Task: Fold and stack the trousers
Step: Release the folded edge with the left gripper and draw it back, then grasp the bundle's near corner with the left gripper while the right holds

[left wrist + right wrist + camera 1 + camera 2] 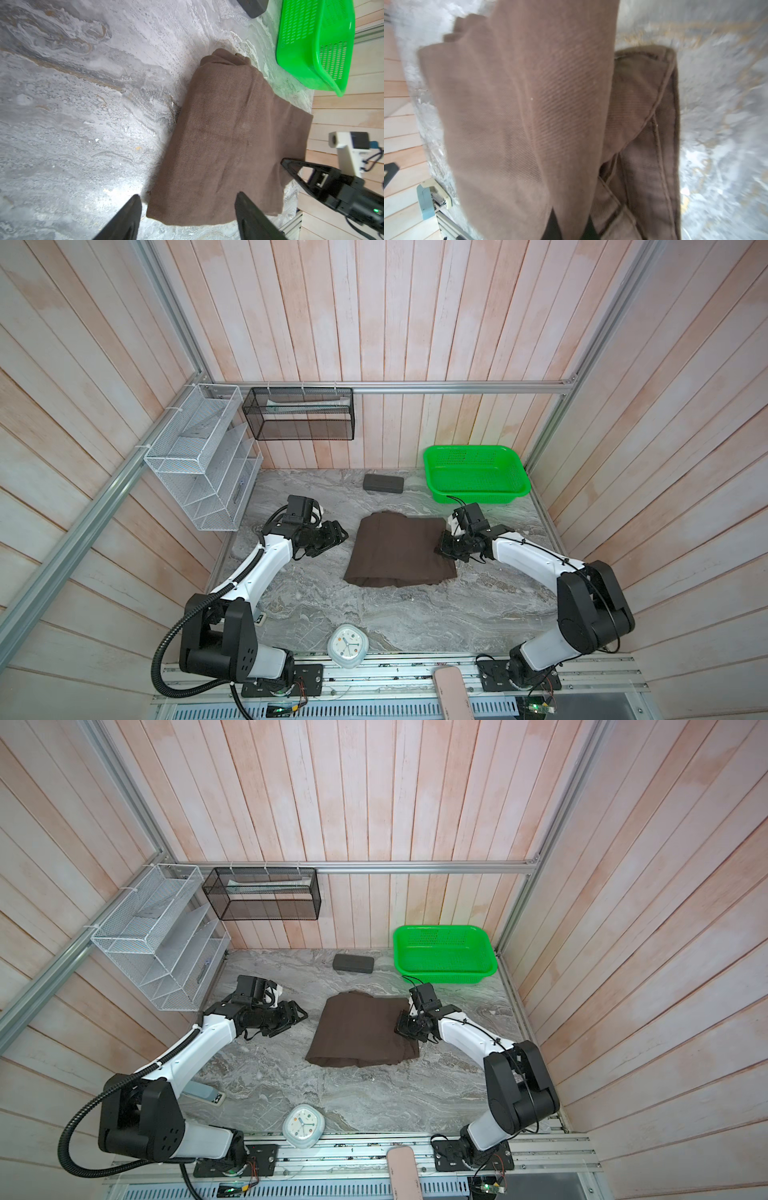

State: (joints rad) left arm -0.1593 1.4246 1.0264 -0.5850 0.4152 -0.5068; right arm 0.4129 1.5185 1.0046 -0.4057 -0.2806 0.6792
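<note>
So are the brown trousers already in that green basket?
No, in a top view the trousers lie folded on the table, in front of the basket and apart from it.

Marble table [415,614] bears folded trousers [399,551], green basket [478,494], grey case [383,483], clock [348,645].

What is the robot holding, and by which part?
The right fingers pinch the folded trousers at their right-hand edge; the left fingers are open, holding nothing.
</note>
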